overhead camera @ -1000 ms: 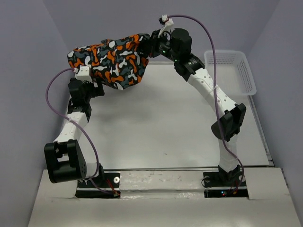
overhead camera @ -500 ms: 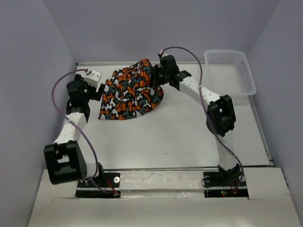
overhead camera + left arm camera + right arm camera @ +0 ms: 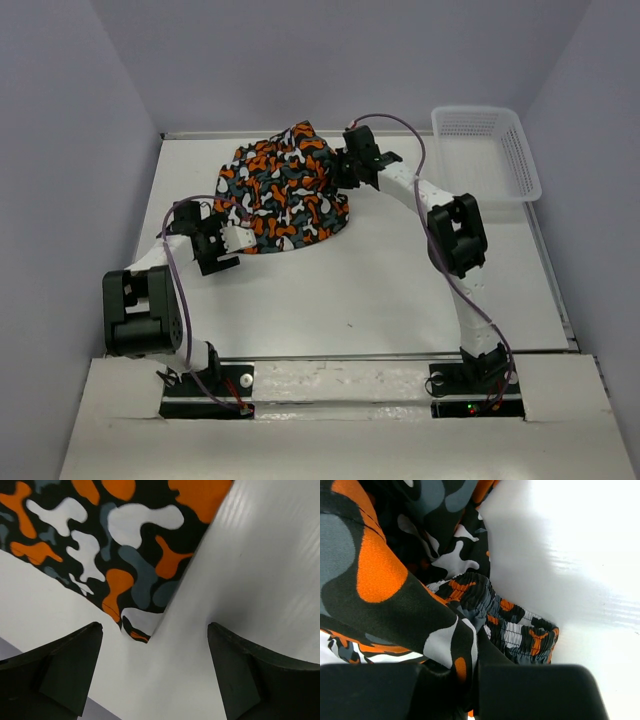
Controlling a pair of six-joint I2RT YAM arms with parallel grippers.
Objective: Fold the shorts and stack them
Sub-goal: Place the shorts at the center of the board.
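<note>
- shorts [image 3: 285, 195]: bunched heap on table [image 3: 360, 290], upper centre of top view, peak toward back.
- R gripper [image 3: 345, 170]: jaws together, clamped on fold of shorts at heap's right edge; elastic waistband [image 3: 520, 625] just beyond in wrist view.
- L gripper [image 3: 228, 243]: jaws wide apart, nothing held, low at heap's lower-left corner; hem corner lies btwn fingers [image 3: 70, 665] in wrist view.
- white mesh basket [image 3: 485, 150]: upper right, well apart from shorts.

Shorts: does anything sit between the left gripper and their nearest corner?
Nothing visible does. The open left gripper faces a corner of the shorts, with only bare table between its fingers and the cloth. The right gripper is shut on the shorts at another edge.
</note>
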